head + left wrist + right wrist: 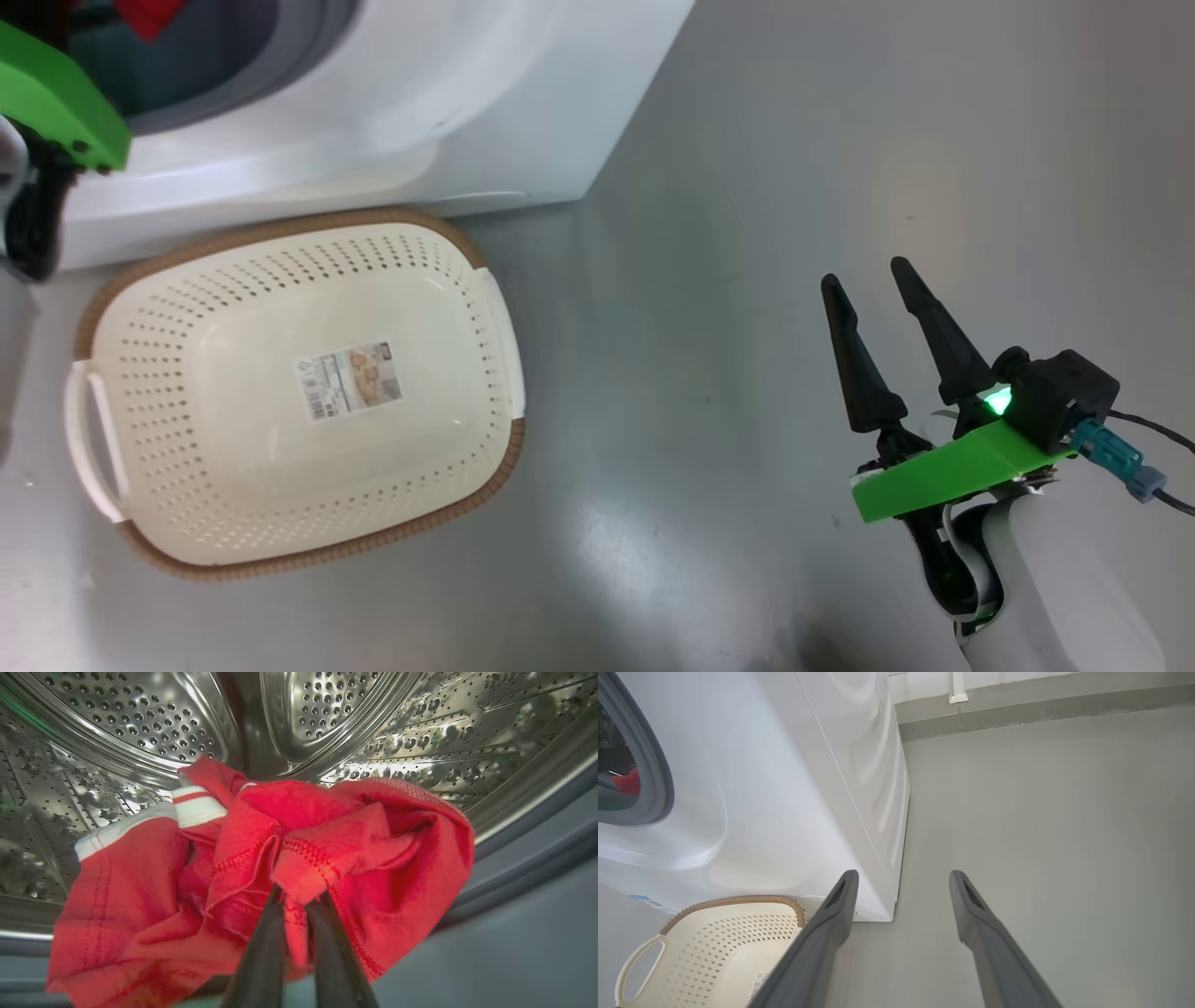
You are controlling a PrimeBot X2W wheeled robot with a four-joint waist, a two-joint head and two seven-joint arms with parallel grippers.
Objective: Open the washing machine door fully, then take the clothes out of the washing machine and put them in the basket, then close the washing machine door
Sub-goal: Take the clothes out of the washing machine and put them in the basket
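Left: inside the washing machine, the left gripper pinches a fold of the red clothes. Centre: the basket stands on the floor against the machine's front. Right: the right gripper hangs spread, holding nothing. Step: unloading. The next move probably calls for drawing the bundle out through the opening and down to the basket.

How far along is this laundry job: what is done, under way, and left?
Done: the washing machine stands open. Under way: the left end effector is shut on the clothes inside the drum. Left: moving them into the empty basket, then closing up.
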